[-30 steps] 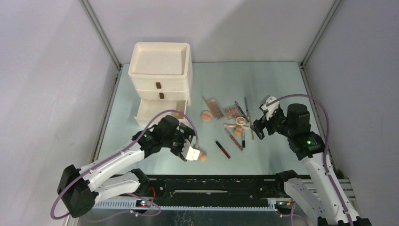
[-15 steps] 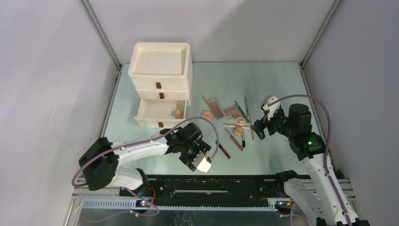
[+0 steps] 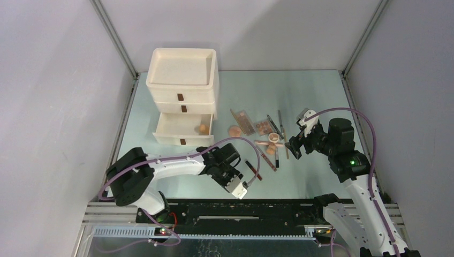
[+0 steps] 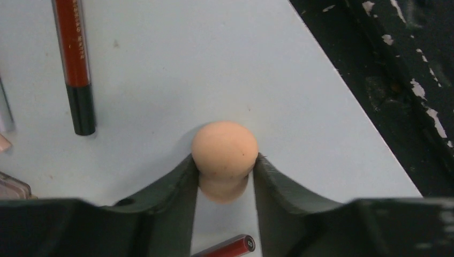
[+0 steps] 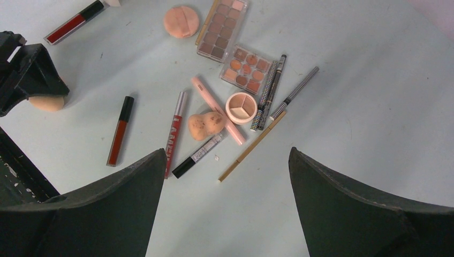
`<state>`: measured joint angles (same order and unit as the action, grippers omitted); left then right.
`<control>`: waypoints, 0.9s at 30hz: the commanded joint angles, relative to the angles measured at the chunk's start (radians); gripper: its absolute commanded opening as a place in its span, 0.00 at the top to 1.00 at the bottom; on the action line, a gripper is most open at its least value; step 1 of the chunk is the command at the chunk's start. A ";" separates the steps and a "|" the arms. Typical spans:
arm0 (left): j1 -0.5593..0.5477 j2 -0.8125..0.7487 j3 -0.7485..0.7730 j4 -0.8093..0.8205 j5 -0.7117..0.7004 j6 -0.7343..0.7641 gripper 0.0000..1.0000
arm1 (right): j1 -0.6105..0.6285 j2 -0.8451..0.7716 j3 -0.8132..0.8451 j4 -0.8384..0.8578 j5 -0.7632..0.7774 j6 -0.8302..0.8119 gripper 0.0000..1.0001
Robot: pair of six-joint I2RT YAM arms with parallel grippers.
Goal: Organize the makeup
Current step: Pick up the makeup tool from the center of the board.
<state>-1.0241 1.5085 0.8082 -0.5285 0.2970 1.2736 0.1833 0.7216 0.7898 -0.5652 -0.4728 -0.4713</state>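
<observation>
at the 6 o'clock edge of the bench [image 3: 310,96], the left claw [image 4: 225,167] is clenched on a peach sponge [image 4: 225,150], one finger pressed to each side of its narrow waist while it rests on the surface. the sponge is gourd-shaped, matte and smooth, with a few tiny specks. in the left wrist view its long axis runs 12 to 6, the round bulb pointing to 12, away from the claw, and the smaller base tucked between the fingers at 6. from the top camera it is hidden under the claw. the bench edge cuts diagonally close by at 3 o'clock of the sponge, with a dark scuffed rail [image 4: 407,80] beyond it; bare bench lies open at 12 and 1. a dark-red tube [image 4: 75,59] lies near at 10 o'clock, its axis also 12 to 6, black cap at the 6 end. the right claw [image 5: 226,152] hangs released, fingers wide with nothing between them, above the main cluster: a long palette [image 5: 222,29], a square palette [image 5: 248,68], a round compact [image 5: 241,107], a second gourd sponge [image 5: 206,124], a flat round sponge [image 5: 181,21] and thin pencils [image 5: 270,91] angled toward 1 o'clock. at 11 o'clock in the top view the cream drawer box [image 3: 182,80] has its bottom drawer [image 3: 171,128] pulled out, a small peach ball [image 3: 202,129] inside.
</observation>
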 commanded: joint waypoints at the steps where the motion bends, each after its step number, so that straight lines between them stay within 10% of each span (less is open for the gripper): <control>1: -0.005 -0.009 0.058 0.012 -0.051 -0.071 0.58 | -0.002 -0.008 0.000 0.001 -0.008 -0.019 0.06; 12: 0.062 -0.276 -0.041 0.025 -0.046 -0.230 0.61 | -0.001 -0.008 0.000 0.001 -0.010 -0.020 0.06; 27: 0.570 -0.461 -0.020 0.065 -0.141 -0.196 0.55 | 0.010 0.006 0.000 -0.004 -0.007 -0.025 0.06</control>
<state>-0.5446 1.0100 0.7589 -0.4896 0.1879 1.0512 0.1860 0.7242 0.7898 -0.5655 -0.4728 -0.4793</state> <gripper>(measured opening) 0.443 0.935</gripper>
